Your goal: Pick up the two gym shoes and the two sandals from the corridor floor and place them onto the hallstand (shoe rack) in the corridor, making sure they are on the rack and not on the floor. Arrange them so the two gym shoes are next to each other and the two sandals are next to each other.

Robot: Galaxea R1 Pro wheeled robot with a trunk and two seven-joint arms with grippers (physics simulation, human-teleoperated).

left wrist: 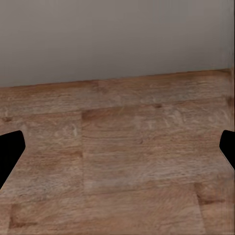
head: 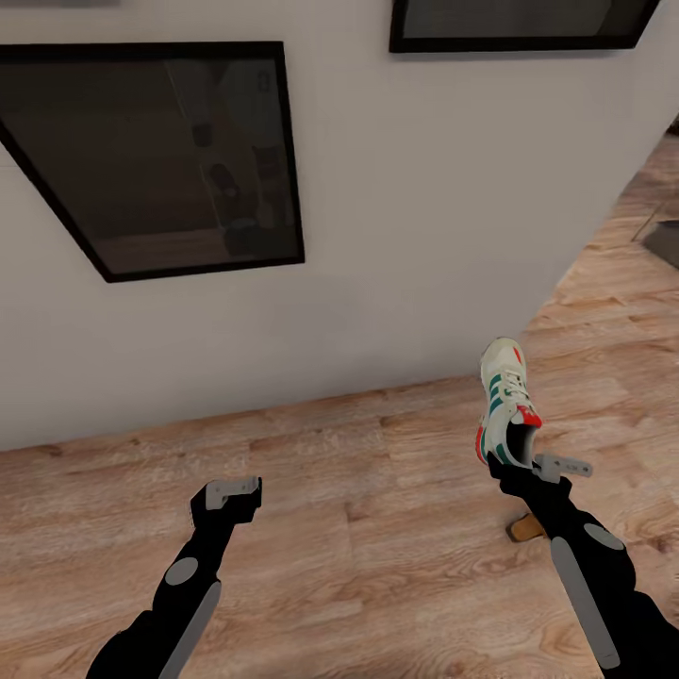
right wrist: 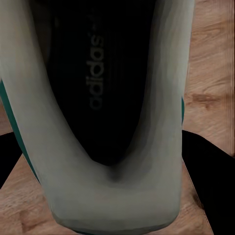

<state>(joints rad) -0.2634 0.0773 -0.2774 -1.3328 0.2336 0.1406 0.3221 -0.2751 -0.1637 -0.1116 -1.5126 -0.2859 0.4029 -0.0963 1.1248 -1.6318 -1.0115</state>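
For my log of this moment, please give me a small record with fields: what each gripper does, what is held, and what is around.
right gripper: shut on the gym shoe, held by its heel end, toe pointing away
left gripper: open, holds nothing, over the corridor floor
shoe inside: dark insole visible
wall: grey, ahead, with dark framed panels
hallstand: not judged here
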